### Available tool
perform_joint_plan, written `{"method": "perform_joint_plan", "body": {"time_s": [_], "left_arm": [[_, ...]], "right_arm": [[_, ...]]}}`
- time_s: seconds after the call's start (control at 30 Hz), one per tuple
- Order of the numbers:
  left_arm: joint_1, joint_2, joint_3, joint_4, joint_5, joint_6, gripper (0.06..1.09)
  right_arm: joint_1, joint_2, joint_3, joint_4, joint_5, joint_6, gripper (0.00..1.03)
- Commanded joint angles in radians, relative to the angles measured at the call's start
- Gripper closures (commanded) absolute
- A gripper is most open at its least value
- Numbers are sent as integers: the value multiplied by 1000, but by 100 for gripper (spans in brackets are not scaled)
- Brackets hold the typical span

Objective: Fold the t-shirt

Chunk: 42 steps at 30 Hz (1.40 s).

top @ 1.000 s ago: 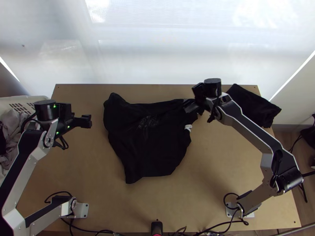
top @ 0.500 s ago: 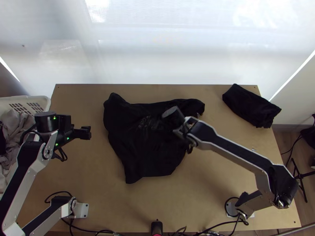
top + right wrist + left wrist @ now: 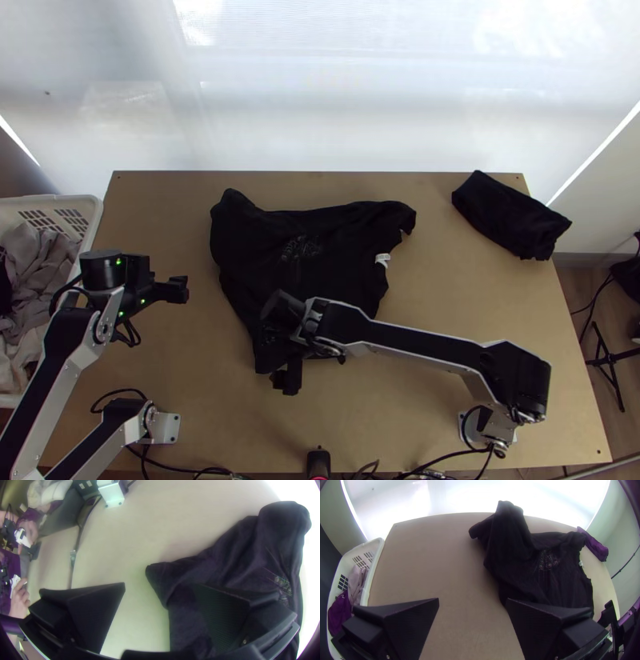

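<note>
1. Swinging across the t-shirt (image 3: 336, 240), the right arm (image 3: 424, 342) is bringing its gripper from over the shirt's middle to its near-left corner (image 3: 156, 573). The left arm (image 3: 68, 336) is shifting slightly toward the near side, left of the shirt. The t-shirt itself is keeping its shape.
2. The t-shirt is lying loosely spread and rumpled, with no neat fold showing; the table (image 3: 384, 424) is extending around it on all sides.
3. Judging by this, the step in hand is preparing: the right arm is probably seeking a corner for straightening or a first fold.
4. The right gripper (image 3: 160, 586) is holding its fingers spread beside that near-left corner, one finger overlapping the cloth in its wrist view; whether it is touching, I cannot tell. The left gripper (image 3: 472, 600) is waiting, also spread, left of the shirt and pinching nothing.
5. The next move is likely calling for the right fingers to be lowering around the corner and closing on cloth alone, while the left one is staying empty, left of the shirt.
6. Counting, largest first: one table is lying under the shirt; two arms are flanking it; one t-shirt is waiting; one basket (image 3: 92, 220) is standing well left of it; one dark bundle (image 3: 512, 216) is resting right of it; two grippers are gaping; one white tag (image 3: 382, 259) is showing at its right side.
</note>
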<state>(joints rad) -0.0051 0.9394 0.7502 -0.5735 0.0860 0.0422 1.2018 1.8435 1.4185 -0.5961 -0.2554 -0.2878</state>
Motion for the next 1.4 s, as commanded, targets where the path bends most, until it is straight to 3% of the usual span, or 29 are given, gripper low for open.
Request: {"method": "perform_joint_plan", "body": {"time_s": [0.0,0.13,0.2,0.27,0.4,0.5,0.53,0.77,1.07,1.37], "left_arm": [[1,-30,-55,27,0,5,11],[1,-33,-52,34,0,5,11],[2,-36,-52,34,0,7,11],[4,-37,-55,34,0,7,11],[5,-44,-61,32,0,8,11],[5,-53,-52,26,0,13,11],[5,-57,-51,23,0,16,11],[-12,-60,-43,18,4,22,11],[-121,2,-34,40,4,13,11],[-222,131,-6,81,4,27,11]], "right_arm": [[59,100,45,2,-7,13,12],[50,138,46,9,-7,15,13],[47,152,48,16,-7,15,20],[45,163,56,22,-5,13,38],[38,188,50,50,4,-4,60],[28,189,53,64,30,-16,95],[24,184,54,64,35,-19,100],[-91,37,60,55,58,-8,100],[-361,-139,106,-57,111,-1,100],[-659,-187,137,-71,119,-37,100]]}}
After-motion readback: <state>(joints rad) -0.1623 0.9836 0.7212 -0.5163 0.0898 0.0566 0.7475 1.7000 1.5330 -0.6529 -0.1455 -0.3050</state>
